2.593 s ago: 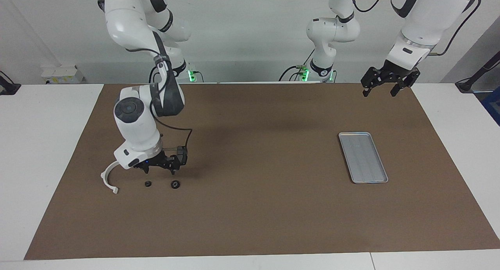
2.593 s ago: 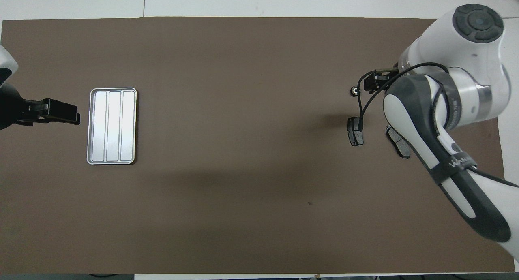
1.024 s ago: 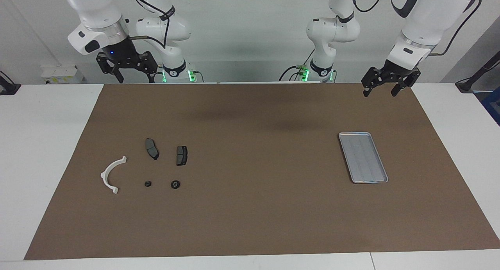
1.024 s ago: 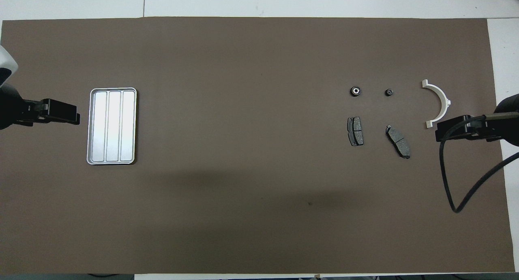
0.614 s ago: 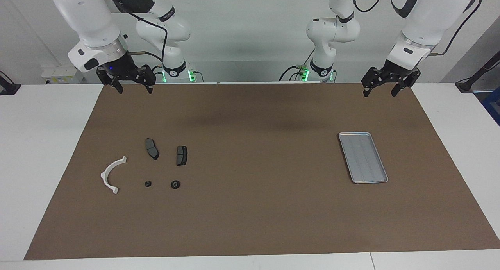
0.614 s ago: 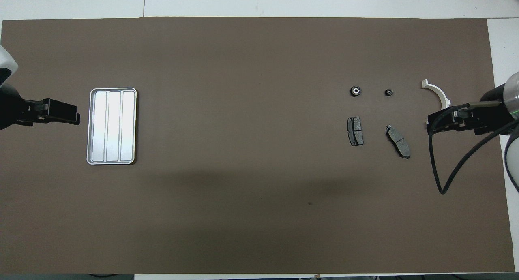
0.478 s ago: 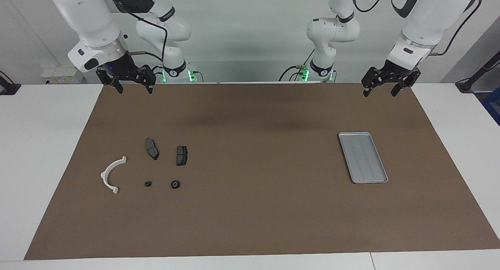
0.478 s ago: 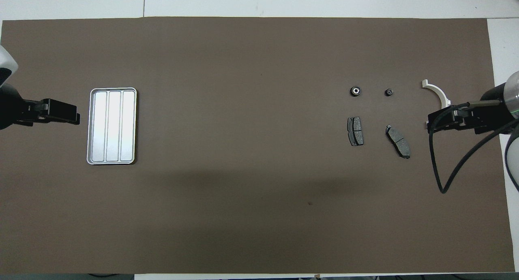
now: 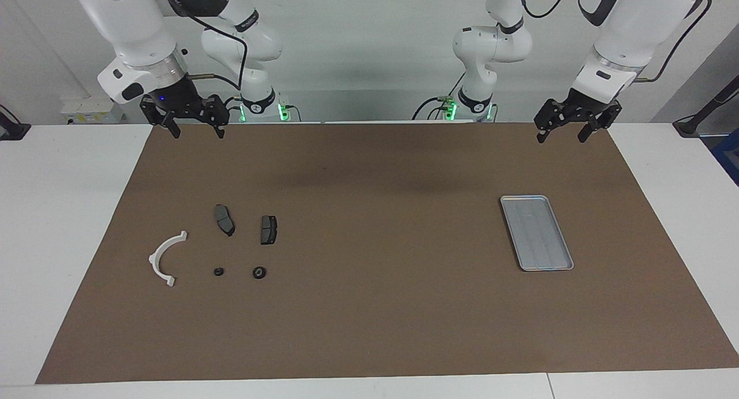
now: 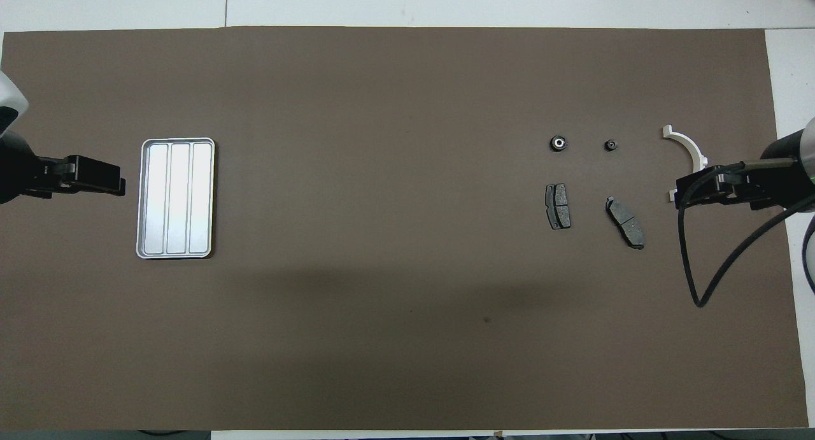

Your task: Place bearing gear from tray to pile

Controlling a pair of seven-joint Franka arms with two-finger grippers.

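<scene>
**Right gripper hangs empty as bearing gear lies with the pile**

The right gripper (image 9: 196, 132), its fingers spread apart and holding nothing, hangs in the air over the brown mat (image 9: 369, 306), at the right arm's end of the table. Below it lies the pile: two dark brake-pad plates (image 9: 224, 219) (image 9: 268, 229) side by side, and farther out a white plastic arc (image 9: 165, 259), a small dark ring (image 9: 219, 271) and the bearing gear (image 9: 260, 272), a black round part with a pale centre in the overhead view (image 10: 558, 142). None of these parts touch one another.

At the left arm's end of the table the tray (image 9: 536, 232) sits flat with nothing on its ridged bed. The left gripper (image 9: 559, 134) waits in the air over the same end of the mat, its fingers likewise apart and empty.

Judging by how things lie, the transfer looks complete: the gear rests on the mat among the pile, and the tray holds no part. The risks from here are small. The gear is round and lies loose, so a sweep of the right arm or its trailing cable (image 10: 713, 262) low over the pile could roll or scatter it. A further reach into the pile could also knock the light arc out of place.
</scene>
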